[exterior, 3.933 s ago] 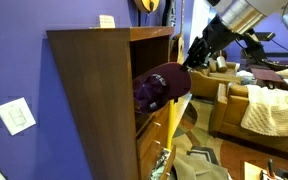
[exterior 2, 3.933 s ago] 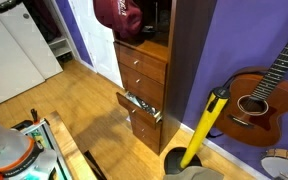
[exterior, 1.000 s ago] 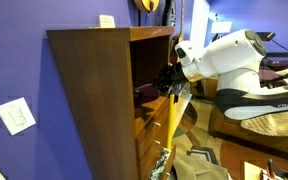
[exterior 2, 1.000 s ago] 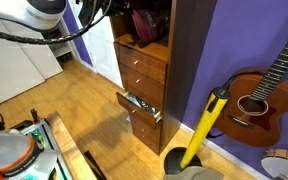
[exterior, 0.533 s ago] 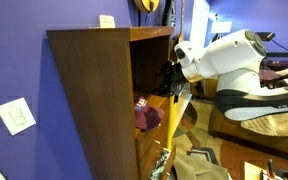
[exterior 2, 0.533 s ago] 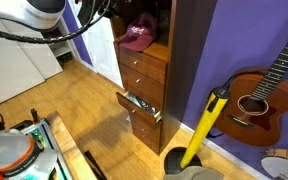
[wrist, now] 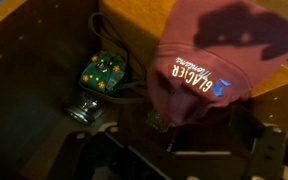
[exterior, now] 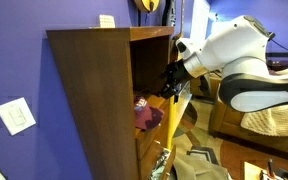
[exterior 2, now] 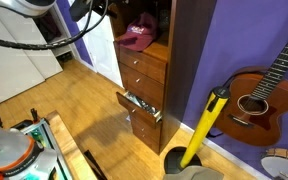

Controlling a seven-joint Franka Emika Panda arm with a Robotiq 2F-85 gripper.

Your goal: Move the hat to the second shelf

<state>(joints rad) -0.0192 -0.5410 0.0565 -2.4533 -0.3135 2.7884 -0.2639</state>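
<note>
Hat (exterior: 147, 115) dropped from hand (exterior: 169, 84) onto second shelf (exterior 2: 156, 45) inside cabinet (exterior: 89, 90), hand spread, empty, drawer (exterior 2: 141, 106) open below

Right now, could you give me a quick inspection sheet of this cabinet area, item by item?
Surface: second shelf, a honey-brown board inside the cabinet.
Job's things: hat lies on that shelf, free of the gripper.
Clutter: green ornament beside the hat; one drawer hangs open.
Grippers: gripper at the cabinet front, above the hat, jaws apparently apart, empty.
Cables: black cables by the arm.
Surroundings: purple wall, guitar, sofa.
</note>
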